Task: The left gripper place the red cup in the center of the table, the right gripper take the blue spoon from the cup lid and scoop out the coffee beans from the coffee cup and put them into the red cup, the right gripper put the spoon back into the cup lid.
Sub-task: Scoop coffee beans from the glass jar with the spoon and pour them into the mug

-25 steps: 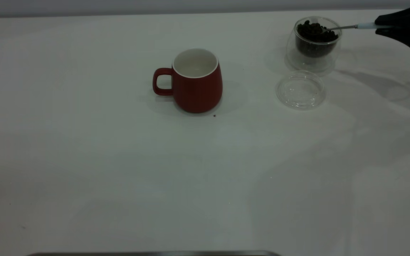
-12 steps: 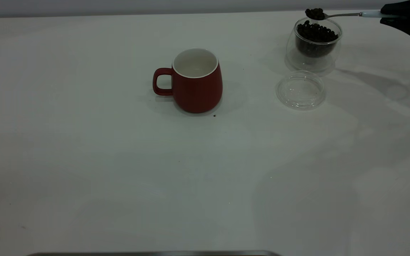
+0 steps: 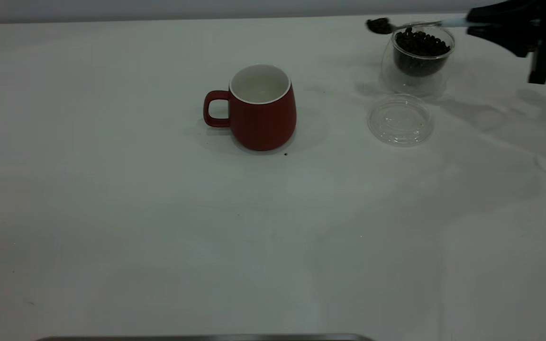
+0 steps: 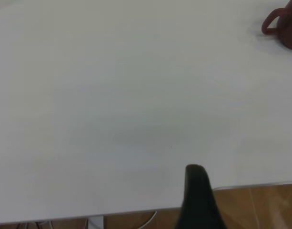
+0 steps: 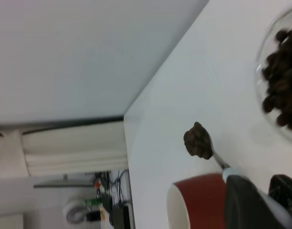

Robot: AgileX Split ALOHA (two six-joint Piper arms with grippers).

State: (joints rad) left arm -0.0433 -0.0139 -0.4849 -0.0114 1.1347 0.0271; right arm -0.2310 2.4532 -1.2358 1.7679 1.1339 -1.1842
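Right claw (image 3: 479,24) grips the blue spoon (image 3: 410,24) lying level, its bean-heaped bowl pointing toward the red cup (image 3: 261,111).

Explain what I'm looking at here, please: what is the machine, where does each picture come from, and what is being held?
This is a two-armed table robot. The wide picture is from a camera on its own side of the table; the other two are from cameras on each arm's wrist. On the white table stand a red cup, a clear coffee cup full of coffee beans, and a clear cup lid with nothing in it. The right gripper, at the far right, is shut on the blue spoon, whose bowl carries a small heap of beans just past the glass cup, towards the red cup. The left gripper hangs parked over the table's edge, away from everything.
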